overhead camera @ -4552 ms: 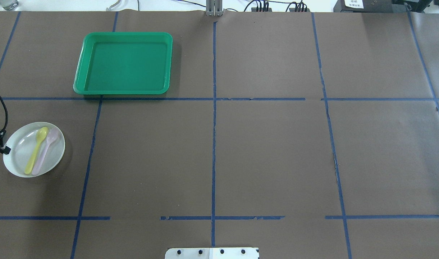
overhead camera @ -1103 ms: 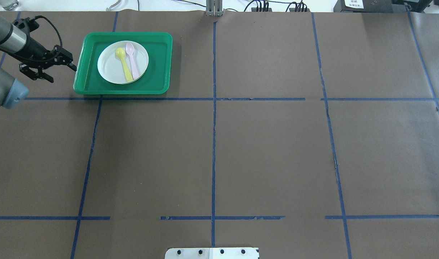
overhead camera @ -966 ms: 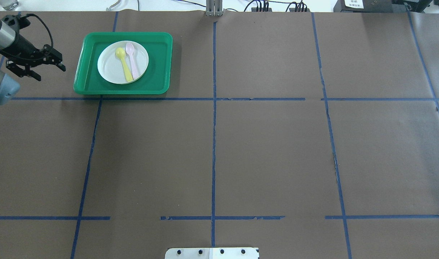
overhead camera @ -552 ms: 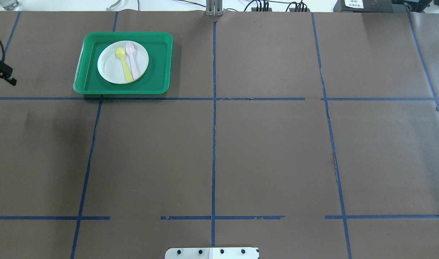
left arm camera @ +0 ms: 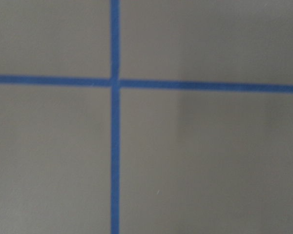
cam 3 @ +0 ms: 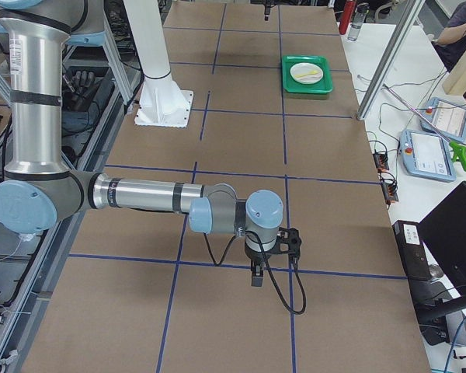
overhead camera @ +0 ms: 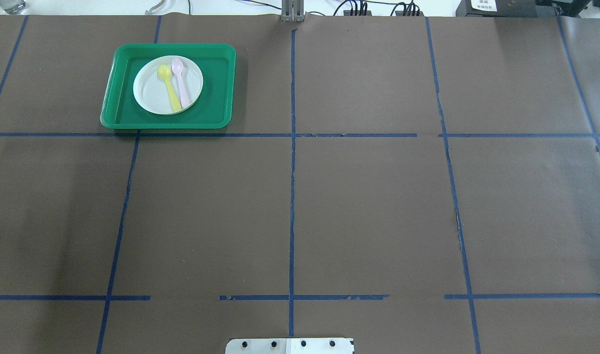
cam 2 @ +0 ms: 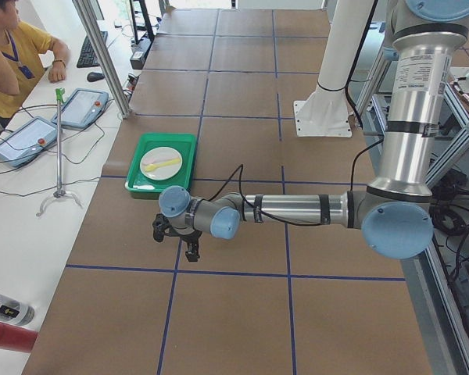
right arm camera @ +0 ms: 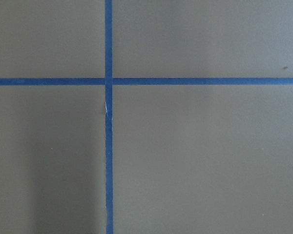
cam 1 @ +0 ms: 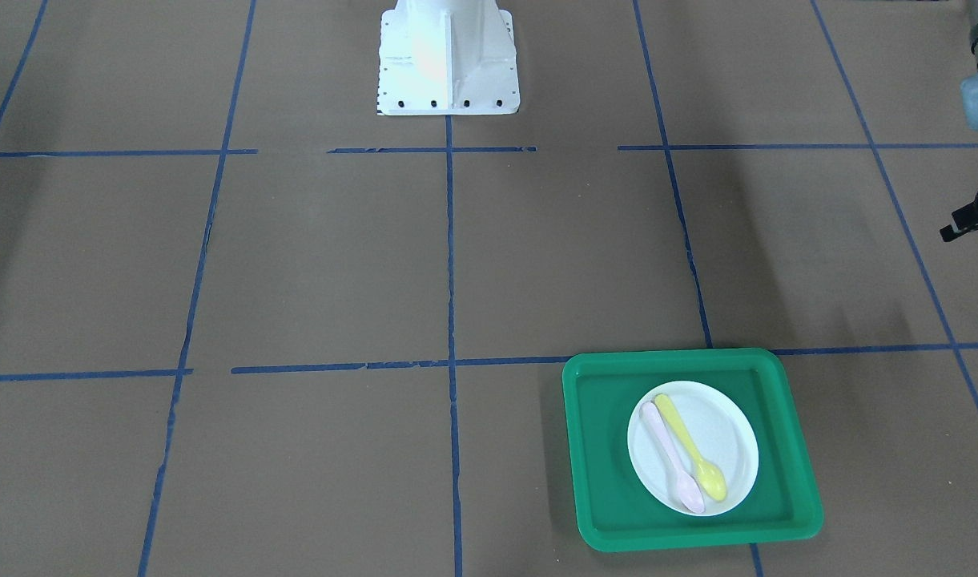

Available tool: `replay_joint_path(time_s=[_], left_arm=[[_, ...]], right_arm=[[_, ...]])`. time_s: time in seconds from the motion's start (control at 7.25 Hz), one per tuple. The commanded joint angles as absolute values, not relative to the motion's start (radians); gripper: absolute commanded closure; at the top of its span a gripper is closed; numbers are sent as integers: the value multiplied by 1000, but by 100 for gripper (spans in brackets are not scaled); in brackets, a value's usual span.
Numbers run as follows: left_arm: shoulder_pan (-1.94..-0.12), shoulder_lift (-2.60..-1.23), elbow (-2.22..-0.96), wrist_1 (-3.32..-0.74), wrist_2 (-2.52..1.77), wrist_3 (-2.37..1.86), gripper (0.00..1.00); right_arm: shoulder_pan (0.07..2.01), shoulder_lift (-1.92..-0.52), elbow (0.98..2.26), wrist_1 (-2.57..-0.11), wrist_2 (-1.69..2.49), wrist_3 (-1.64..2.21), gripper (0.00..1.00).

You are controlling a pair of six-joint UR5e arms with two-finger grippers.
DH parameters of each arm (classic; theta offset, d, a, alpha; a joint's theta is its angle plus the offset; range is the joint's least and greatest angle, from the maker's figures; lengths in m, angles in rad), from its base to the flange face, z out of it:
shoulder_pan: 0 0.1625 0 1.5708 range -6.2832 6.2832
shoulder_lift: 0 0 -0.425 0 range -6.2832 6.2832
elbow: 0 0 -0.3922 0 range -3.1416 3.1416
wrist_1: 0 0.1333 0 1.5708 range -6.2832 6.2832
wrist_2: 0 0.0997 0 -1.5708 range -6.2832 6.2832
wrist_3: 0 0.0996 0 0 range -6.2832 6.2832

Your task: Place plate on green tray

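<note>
Writing is scarce from where I stand. A white label [cam 2: 413, 72] wraps the upright link of the left arm [cam 2: 402, 156], and its dark print is too small to read. Another label [overhead camera: 484, 4] sits on a black box [overhead camera: 513, 7] beyond the far edge of the bench [overhead camera: 368, 206], and it is just as unreadable.

The plate [overhead camera: 150, 93] is small, round, white and shallow, with a raised rim and a plain surface. It lies flat inside the green tray [overhead camera: 216, 101], within the lip and a little toward the tray's far side. A yellow spoon [overhead camera: 169, 91] and a pale pink spoon [overhead camera: 182, 83] lie on it just beside each other, bowls pointing away from the robot.

The tray is bright green and rectangular with rounded corners. It sits on the far part of the bench on the robot's left, its near edge running along a line of blue tape [overhead camera: 292, 196].

The left claw [cam 2: 186, 248] hangs over bare brown bench, well apart from the tray and nearer the robot. Only a black tip of it shows at the edge of the front-facing view, but its fingers are spread. The right claw [cam 3: 258, 273] hangs above a tape line toward the other end of the bench, far from the tray, and its fingers are spread too. Each wrist camera shows only a tape crossing on the brown cover.
</note>
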State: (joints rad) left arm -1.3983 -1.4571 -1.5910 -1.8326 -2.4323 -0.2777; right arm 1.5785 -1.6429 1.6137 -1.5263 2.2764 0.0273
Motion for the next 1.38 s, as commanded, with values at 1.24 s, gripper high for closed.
replay_joint_path(time_s=[1.24], left_arm=[[-1477,-1301,-1698,-1784,-2433,-169,0]], right_arm=[[1578,-1643,1614,-1526,2276,28,0]])
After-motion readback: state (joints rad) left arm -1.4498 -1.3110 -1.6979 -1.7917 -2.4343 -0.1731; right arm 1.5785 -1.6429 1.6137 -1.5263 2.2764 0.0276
